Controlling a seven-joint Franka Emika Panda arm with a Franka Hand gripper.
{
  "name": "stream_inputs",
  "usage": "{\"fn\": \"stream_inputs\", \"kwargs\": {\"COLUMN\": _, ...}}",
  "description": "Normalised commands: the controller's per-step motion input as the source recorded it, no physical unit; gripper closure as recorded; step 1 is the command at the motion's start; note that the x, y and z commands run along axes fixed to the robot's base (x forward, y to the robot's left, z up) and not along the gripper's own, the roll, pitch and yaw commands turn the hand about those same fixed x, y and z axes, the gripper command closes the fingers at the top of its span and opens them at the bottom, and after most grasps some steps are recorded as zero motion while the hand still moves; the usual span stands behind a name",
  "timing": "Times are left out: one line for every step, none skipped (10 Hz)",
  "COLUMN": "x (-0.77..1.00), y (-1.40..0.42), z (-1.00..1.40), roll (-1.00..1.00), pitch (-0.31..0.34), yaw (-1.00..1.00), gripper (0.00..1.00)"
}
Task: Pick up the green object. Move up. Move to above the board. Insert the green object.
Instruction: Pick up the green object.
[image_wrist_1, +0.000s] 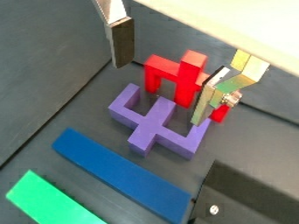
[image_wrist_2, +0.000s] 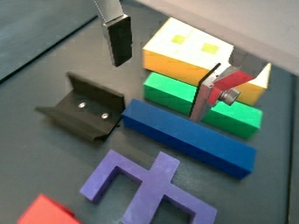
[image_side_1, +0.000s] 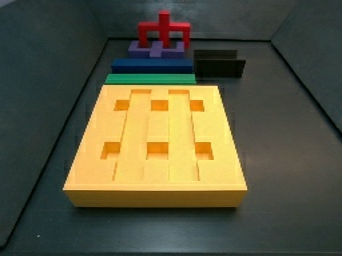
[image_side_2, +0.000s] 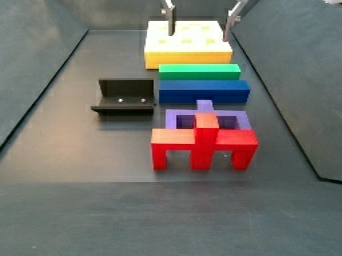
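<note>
Above the parts, the two-finger silver gripper (image_wrist_2: 163, 74) is seen spread wide, grasping nothing. Flat on the dark floor, the long matte bright-green bar (image_side_2: 199, 72) is lying between the large yellow-orange slotted board (image_side_2: 187, 42) and a long blue slab (image_side_2: 203, 92), not touching the blue slab

Flat green object (image_side_2: 199, 72) between yellow board (image_side_2: 187, 45) and blue slab (image_side_2: 203, 93), gripper (image_wrist_2: 163, 68) above.
</note>
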Motion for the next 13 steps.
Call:
{"fn": "stream_inputs", "kwargs": {"x": -0.02, "y": -0.12, "z": -0.15, "roll": -0.19, "pitch": -0.259, "yaw": -0.88, "gripper": 0.0}}
{"fn": "stream_inputs", "kwargs": {"x": 0.0, "y": -0.45, "z": -0.24, "roll": -0.01, "pitch": -0.156, "yaw": -0.75, "gripper": 0.0}}
{"fn": "stream_inputs", "kwargs": {"x": 0.0, "y": -0.54, "z": -0.26, "roll": 0.0, "pitch": -0.129, "yaw": -0.71, "gripper": 0.0}}
{"fn": "stream_inputs", "kwargs": {"x": 0.0, "y": -0.54, "z": -0.26, "roll": 0.0, "pitch": -0.136, "yaw": -0.71, "gripper": 0.0}}
{"fn": "stream_inputs", "kwargs": {"x": 0.0, "y": -0.53, "z": -0.23, "roll": 0.0, "pitch": -0.126, "yaw": -0.73, "gripper": 0.0}}
{"fn": "stream_inputs", "kwargs": {"x": 0.0, "y": -0.43, "z": -0.19, "roll": 0.0, "pitch": -0.097, "yaw": -0.82, "gripper": 0.0}}
{"fn": "stream_inputs", "kwargs": {"x": 0.0, "y": -0.29, "z": -0.18, "roll": 0.0, "pitch": -0.063, "yaw": -0.93, "gripper": 0.0}}
{"fn": "stream_inputs", "kwargs": {"x": 0.0, "y": -0.28, "z": -0.19, "roll": 0.0, "pitch": -0.057, "yaw": -0.93, "gripper": 0.0}}
{"fn": "stream_inputs", "kwargs": {"x": 0.0, "y": -0.28, "z": -0.19, "roll": 0.0, "pitch": -0.057, "yaw": -0.93, "gripper": 0.0}}
{"fn": "stream_inputs", "kwargs": {"x": 0.0, "y": -0.27, "z": -0.18, "roll": 0.0, "pitch": -0.051, "yaw": -0.94, "gripper": 0.0}}
{"fn": "stream_inputs", "kwargs": {"x": 0.0, "y": -0.27, "z": -0.19, "roll": 0.0, "pitch": -0.044, "yaw": -0.95, "gripper": 0.0}}
{"fn": "stream_inputs", "kwargs": {"x": 0.0, "y": -0.25, "z": -0.18, "roll": 0.0, "pitch": 0.0, "yaw": -0.97, "gripper": 0.0}}
{"fn": "stream_inputs", "kwargs": {"x": 0.0, "y": -0.4, "z": -0.39, "roll": 0.03, "pitch": -0.026, "yaw": -0.85, "gripper": 0.0}}
